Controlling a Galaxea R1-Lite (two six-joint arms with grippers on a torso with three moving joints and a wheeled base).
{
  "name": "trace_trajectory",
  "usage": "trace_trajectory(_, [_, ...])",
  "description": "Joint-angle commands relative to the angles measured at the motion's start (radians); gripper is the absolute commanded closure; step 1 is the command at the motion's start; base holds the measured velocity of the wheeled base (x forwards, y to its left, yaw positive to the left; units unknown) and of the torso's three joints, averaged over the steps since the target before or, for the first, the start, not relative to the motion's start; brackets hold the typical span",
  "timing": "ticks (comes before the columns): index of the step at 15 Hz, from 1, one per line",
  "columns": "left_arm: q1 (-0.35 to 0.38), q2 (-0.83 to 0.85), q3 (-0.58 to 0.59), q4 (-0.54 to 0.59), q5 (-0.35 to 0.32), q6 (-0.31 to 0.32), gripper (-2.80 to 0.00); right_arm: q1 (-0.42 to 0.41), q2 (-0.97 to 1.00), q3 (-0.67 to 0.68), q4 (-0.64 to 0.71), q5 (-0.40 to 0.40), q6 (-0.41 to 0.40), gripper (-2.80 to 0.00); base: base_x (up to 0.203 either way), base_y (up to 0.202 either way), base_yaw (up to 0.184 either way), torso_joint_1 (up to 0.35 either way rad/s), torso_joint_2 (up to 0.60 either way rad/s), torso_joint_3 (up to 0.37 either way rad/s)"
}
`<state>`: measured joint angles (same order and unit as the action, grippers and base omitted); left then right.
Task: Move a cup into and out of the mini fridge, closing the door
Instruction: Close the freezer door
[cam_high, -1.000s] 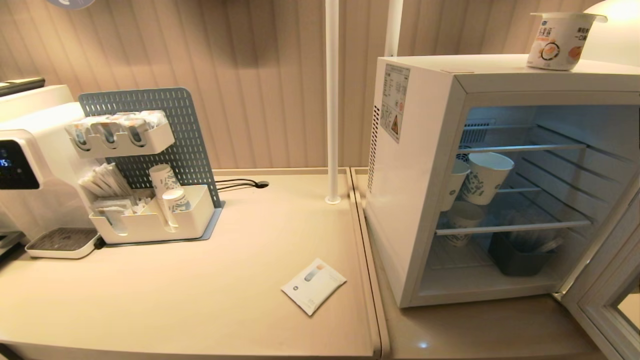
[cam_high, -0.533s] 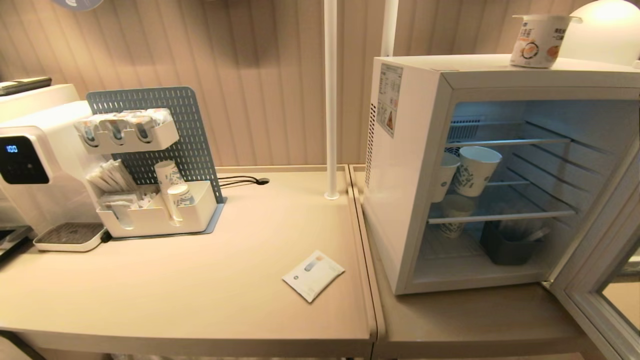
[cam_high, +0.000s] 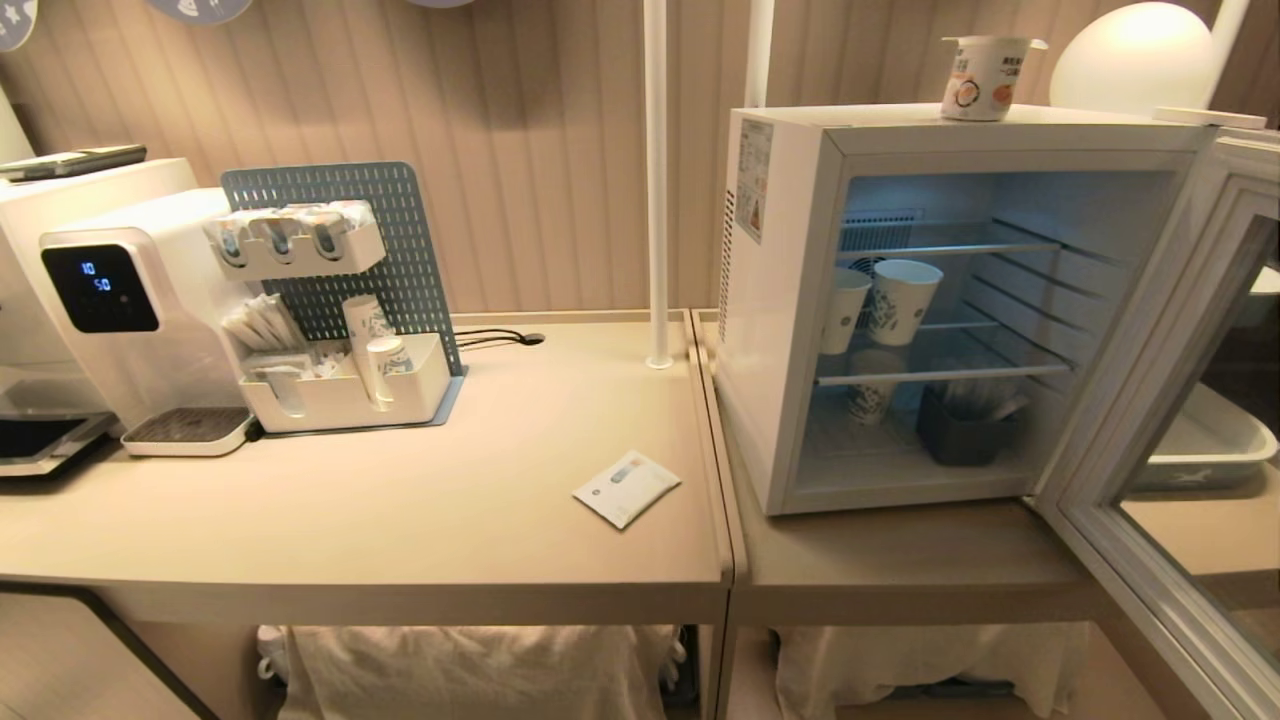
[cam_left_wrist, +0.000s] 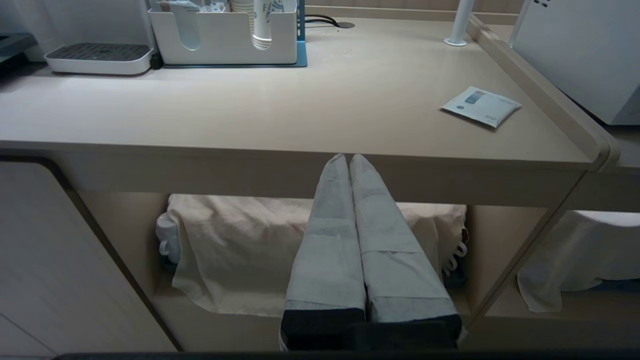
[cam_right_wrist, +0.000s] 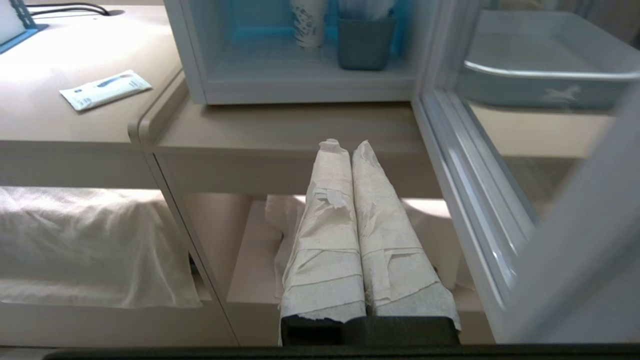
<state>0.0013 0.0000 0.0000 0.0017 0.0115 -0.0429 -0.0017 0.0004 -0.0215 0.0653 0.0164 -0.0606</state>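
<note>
Currently: cup (cam_high: 983, 77) on mini fridge (cam_high: 790, 300) top, far right; door (cam_high: 1150, 420) swung open. Left gripper (cam_left_wrist: 348, 159), right gripper (cam_right_wrist: 342, 146) pressed together, low, empty. You raise right arm, spread fingers, take cup upright below rim.

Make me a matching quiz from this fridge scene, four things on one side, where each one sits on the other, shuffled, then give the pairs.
Things:
1. cup
2. flat white packet
3. dark bin
4. door

Places:
A. on the fridge floor, inside
B. swung open at the right
C. on top of the mini fridge
D. lying on the table left of the fridge

Pairs: 1-C, 2-D, 3-A, 4-B
</note>
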Motion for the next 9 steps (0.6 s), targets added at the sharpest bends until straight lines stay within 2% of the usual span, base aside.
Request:
trace_trajectory(1, [0.000,0.002,0.002,0.000,0.001,0.000,0.00,0.000,0.000,0.000,0.002,0.000,0.001,0.00,-0.189,0.000,0.002,0.001,0.00,0.004])
trace_trajectory(9, [0.000,0.002,0.002,0.000,0.001,0.000,0.00,0.000,-0.002,0.021,-0.059,-0.021,0.050,0.00,-0.185,0.000,-0.001,0.002,0.00,0.003])
